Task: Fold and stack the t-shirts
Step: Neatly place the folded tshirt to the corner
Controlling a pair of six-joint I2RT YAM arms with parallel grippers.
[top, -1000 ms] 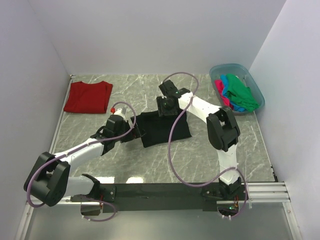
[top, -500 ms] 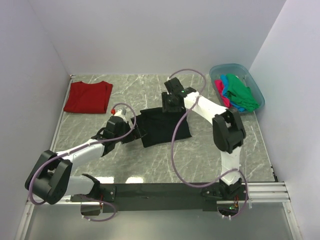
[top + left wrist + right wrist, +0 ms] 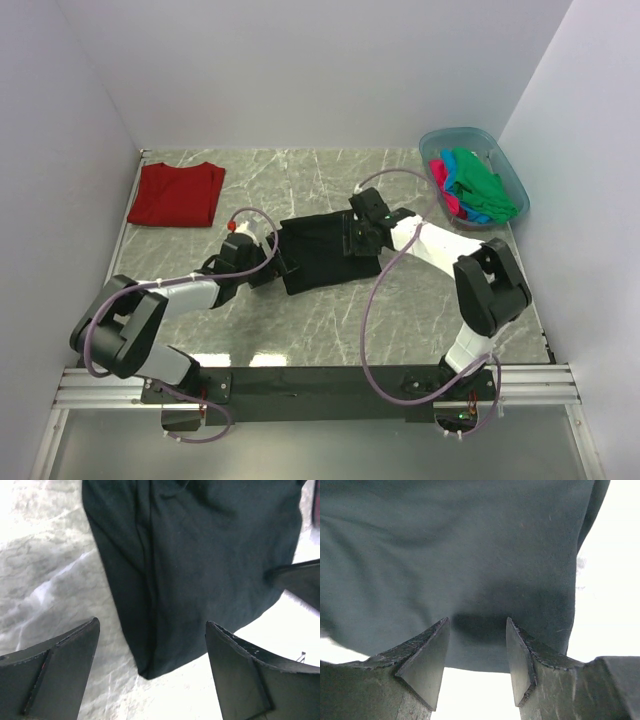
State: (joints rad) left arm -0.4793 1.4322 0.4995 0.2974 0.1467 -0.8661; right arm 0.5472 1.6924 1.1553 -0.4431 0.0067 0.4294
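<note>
At the far left corner you have the dark red t-shirt [image 3: 177, 194] lying folded flat, well apart from both arms. Next comes the left gripper [image 3: 272, 262], low at the left edge of the black t-shirt [image 3: 325, 256]. Its wrist view shows the jaws spread wide and holding nothing, with the shirt's near folded corner straight ahead, between the fingers [image 3: 60, 670] but untouched. The black shirt lies mid-table between the two claws. Its longer side runs left to right, and a fold ridge leads away from the left claw. On its right part sits the right gripper [image 3: 362, 238], jaws set narrow with a gap showing and no cloth pinched. The shirt's hem crosses between the fingers, just short of the fingertips [image 3: 427, 660]. Each arm is at its own end of the shirt, so a fold along that long axis looks within reach of both. To the far right, the blue plastic tub [image 3: 512, 170] holds a green shirt [image 3: 482, 185], a pink shirt [image 3: 441, 188] and a blue shirt [image 3: 478, 215], bunched and unfolded. All of it rests on a grey marbled table [image 3: 300, 325], boxed in by plain pale walls [image 3: 320, 70].
</note>
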